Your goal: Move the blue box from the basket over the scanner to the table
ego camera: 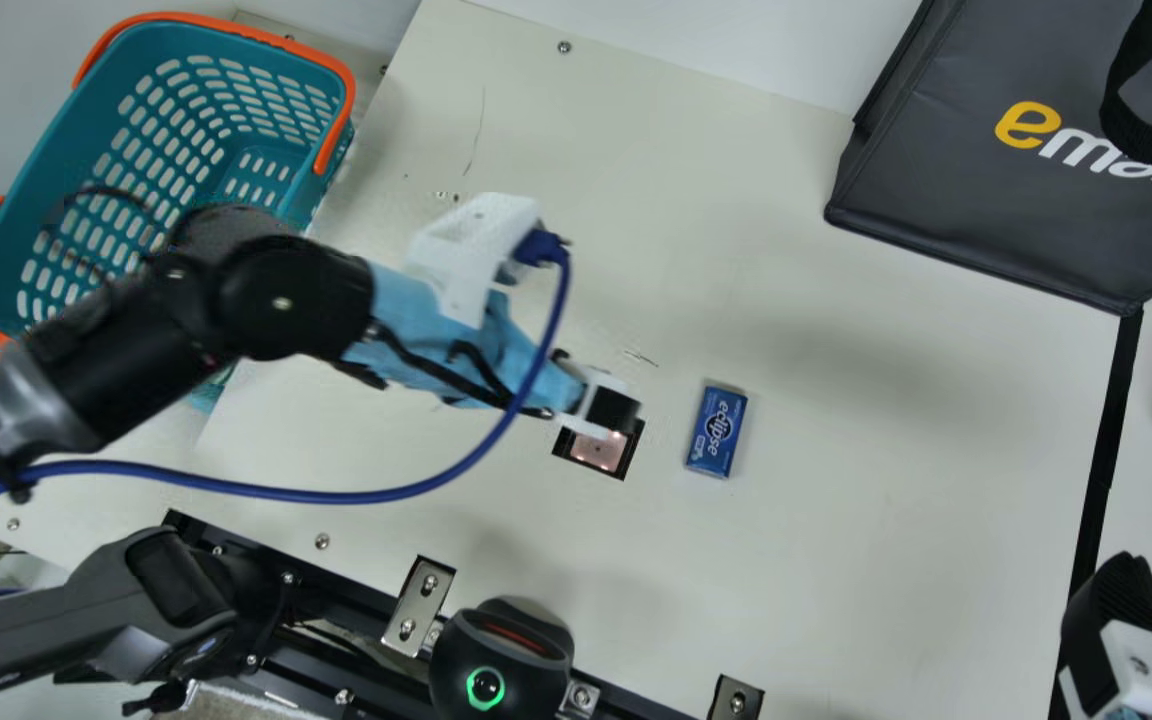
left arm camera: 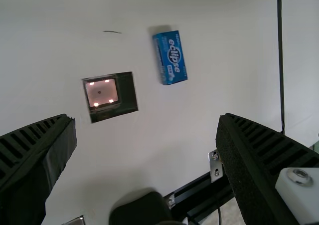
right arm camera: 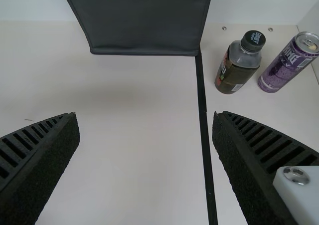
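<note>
The blue box [ego camera: 717, 431] lies flat on the table, just to the right of the scanner window [ego camera: 599, 450] in the main view. My left gripper [ego camera: 608, 408] is over that window's upper edge, apart from the box. In the left wrist view the left gripper [left arm camera: 147, 135] stands open with nothing between its fingers, and the blue box [left arm camera: 171, 58] lies beyond them. The teal basket [ego camera: 81, 140] is at the main view's upper left. My right gripper [ego camera: 1116, 620] is at the lower right; in the right wrist view the right gripper [right arm camera: 146, 135] is open and holds nothing.
A dark bag [ego camera: 976, 190] stands at the main view's upper right. A black handheld device [ego camera: 166, 600] and a round black device [ego camera: 501, 660] are along the table's near edge. A bottle [right arm camera: 239, 63] and a purple can [right arm camera: 289, 63] stand beyond the black strip [right arm camera: 203, 120].
</note>
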`<action>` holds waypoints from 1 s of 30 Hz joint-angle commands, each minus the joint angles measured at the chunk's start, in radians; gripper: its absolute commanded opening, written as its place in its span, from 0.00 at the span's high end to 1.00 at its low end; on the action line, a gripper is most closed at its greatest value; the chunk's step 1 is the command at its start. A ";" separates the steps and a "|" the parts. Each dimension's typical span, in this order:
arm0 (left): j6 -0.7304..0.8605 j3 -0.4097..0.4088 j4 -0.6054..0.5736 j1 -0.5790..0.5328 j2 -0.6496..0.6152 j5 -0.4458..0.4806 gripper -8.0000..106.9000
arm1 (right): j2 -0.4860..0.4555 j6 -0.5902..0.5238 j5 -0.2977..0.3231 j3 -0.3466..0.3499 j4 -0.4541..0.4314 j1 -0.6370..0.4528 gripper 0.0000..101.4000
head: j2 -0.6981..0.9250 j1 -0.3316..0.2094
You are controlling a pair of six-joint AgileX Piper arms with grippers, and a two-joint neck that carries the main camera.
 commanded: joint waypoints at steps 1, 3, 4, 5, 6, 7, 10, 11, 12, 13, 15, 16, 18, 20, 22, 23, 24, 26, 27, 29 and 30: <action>0.068 0.009 0.004 0.099 -0.044 0.028 0.15 | 0.000 0.000 0.000 0.000 0.000 0.000 0.06 | 0.002 -0.030; 0.102 0.015 0.012 0.149 -0.073 0.049 0.15 | 0.000 0.000 0.000 0.000 0.000 0.000 0.06 | 0.002 -0.030; 0.117 0.016 0.019 0.174 -0.088 0.059 0.15 | 0.000 0.000 0.000 0.000 0.000 0.000 0.06 | 0.002 -0.030; 0.132 0.018 0.027 0.198 -0.102 0.068 0.15 | 0.000 0.000 0.000 0.000 0.000 0.000 0.06 | 0.002 -0.030; 0.144 0.018 0.037 0.220 -0.115 0.075 0.15 | 0.000 0.000 0.000 0.000 0.000 0.000 0.06 | 0.002 -0.030; 0.155 0.019 0.050 0.240 -0.128 0.082 0.15 | 0.000 0.000 0.000 0.000 0.000 0.000 0.06 | 0.002 -0.030; 0.181 0.015 0.097 0.295 -0.164 0.099 0.15 | 0.000 0.000 0.000 0.000 0.000 0.000 0.06 | 0.002 -0.030; 0.188 0.012 0.113 0.312 -0.176 0.103 0.15 | 0.000 0.000 0.000 0.000 0.000 0.000 0.06 | 0.002 -0.030; 0.194 0.009 0.131 0.326 -0.189 0.106 0.15 | 0.000 0.000 0.000 0.000 0.000 0.000 0.06 | 0.002 -0.030; 0.198 0.004 0.151 0.339 -0.201 0.108 0.15 | 0.000 0.000 0.000 0.000 0.000 0.000 0.06 | 0.002 -0.030; 0.201 -0.007 0.191 0.361 -0.224 0.111 0.15 | 0.000 0.000 0.000 0.000 0.000 0.000 0.06 | 0.002 -0.030; 0.199 -0.012 0.214 0.368 -0.236 0.109 0.15 | 0.000 0.000 0.000 0.000 0.000 0.000 0.06 | 0.002 -0.030; 0.195 -0.025 0.255 0.383 -0.256 0.105 0.15 | 0.000 0.000 0.000 0.000 0.000 0.000 0.06 | 0.002 -0.030; 0.196 -0.025 0.232 0.380 -0.252 0.106 0.15 | 0.000 0.000 0.000 0.000 0.000 0.000 0.06 | 0.002 -0.030; 0.198 -0.024 0.253 0.381 -0.257 0.108 0.15 | 0.000 0.000 0.000 0.000 0.000 0.000 0.06 | 0.002 -0.030; 0.198 -0.024 0.253 0.381 -0.257 0.108 0.15 | 0.000 0.000 0.000 0.000 0.000 0.000 0.06 | 0.002 -0.030; 0.198 -0.024 0.253 0.381 -0.257 0.108 0.15 | 0.000 0.000 0.000 0.000 0.000 0.000 0.06 | -0.021 -0.030; 0.198 -0.024 0.253 0.381 -0.257 0.108 0.15 | 0.000 0.000 0.000 0.000 0.000 0.000 0.06 | -0.067 -0.030; 0.198 -0.024 0.253 0.381 -0.257 0.108 0.15 | 0.000 0.000 0.000 0.000 0.000 0.000 0.06 | -0.091 -0.030; 0.198 -0.024 0.253 0.381 -0.257 0.108 0.15 | 0.000 0.000 0.000 0.000 0.000 0.000 0.06 | -0.137 -0.030; 0.198 -0.024 0.253 0.381 -0.257 0.108 0.15 | 0.000 0.000 0.000 0.000 0.000 0.000 0.06 | -0.161 -0.030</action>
